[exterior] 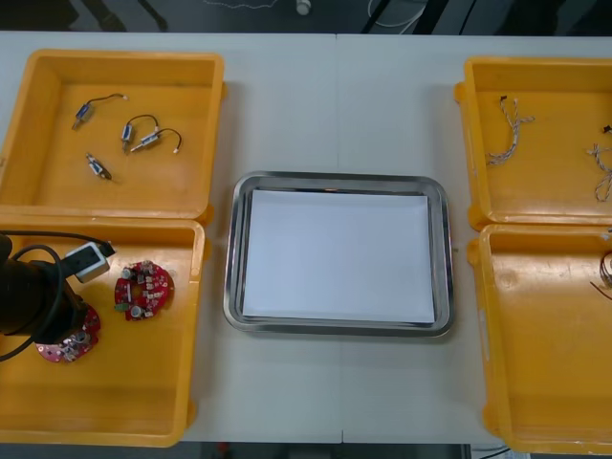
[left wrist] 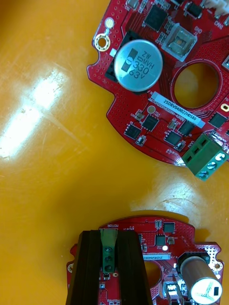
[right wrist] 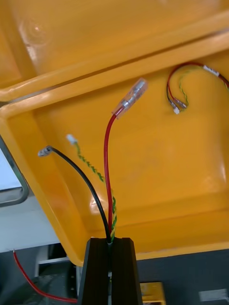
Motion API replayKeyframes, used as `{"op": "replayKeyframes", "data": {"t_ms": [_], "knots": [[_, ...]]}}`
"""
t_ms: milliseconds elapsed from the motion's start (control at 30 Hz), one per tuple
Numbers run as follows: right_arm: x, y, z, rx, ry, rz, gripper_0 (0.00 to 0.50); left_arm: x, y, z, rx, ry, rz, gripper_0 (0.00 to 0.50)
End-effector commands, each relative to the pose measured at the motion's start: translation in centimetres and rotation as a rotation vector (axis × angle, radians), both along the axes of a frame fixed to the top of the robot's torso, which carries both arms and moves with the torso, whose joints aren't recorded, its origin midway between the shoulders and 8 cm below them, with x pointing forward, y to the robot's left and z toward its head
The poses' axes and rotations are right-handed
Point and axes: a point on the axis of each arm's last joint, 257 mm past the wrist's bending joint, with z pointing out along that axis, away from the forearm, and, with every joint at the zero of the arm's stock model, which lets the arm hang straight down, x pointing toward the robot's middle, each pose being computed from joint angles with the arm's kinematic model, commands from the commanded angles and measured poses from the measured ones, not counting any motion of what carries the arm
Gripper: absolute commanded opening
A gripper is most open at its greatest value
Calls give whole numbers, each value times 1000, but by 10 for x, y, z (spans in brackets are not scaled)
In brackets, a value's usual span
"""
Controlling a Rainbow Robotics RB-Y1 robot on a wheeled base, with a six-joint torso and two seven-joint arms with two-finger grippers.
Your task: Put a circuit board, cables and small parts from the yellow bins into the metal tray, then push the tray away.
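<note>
Light table (exterior: 287, 115), both arms loaded
So the left gripper (left wrist: 109, 236) pinches a circuit board (left wrist: 186, 240) by its green connector (left wrist: 108, 248), the right gripper (right wrist: 110, 243) pinches cables (right wrist: 107, 162); the tray (exterior: 230, 258) sits off the left gripper's right.

The setting is an electronics assembly station in a lab or workshop. A light worktop (exterior: 335, 105) carries sorted stock. Yellow bins (exterior: 115, 55) at frame left and right hold round red circuit boards (exterior: 143, 290), small metal parts (exterior: 143, 137) and cables (exterior: 510, 129). A metal tray (exterior: 337, 178), white inside, occupies the centre.
</note>
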Motion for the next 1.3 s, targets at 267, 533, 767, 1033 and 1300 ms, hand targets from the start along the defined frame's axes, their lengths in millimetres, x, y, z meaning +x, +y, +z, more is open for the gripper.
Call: {"op": "replayKeyframes", "data": {"t_ms": [267, 533, 767, 1033, 1300], "knots": [[12, 27, 6, -281, -54, 322, 0, 19, 20, 42, 61, -32, 14, 0], [28, 62, 5, -235, -118, 421, 0, 16, 33, 74, 80, -8, 87, 0], [37, 82, 12, -264, -136, 518, 0, 11, 28, 95, 49, -9, 184, 0], [49, 102, 13, -314, -149, 600, 0, 2, 3, 116, 40, -16, 281, 0], [61, 123, 11, -359, -162, 686, 0, -10, -37, 135, -9, -9, 347, 0]]}}
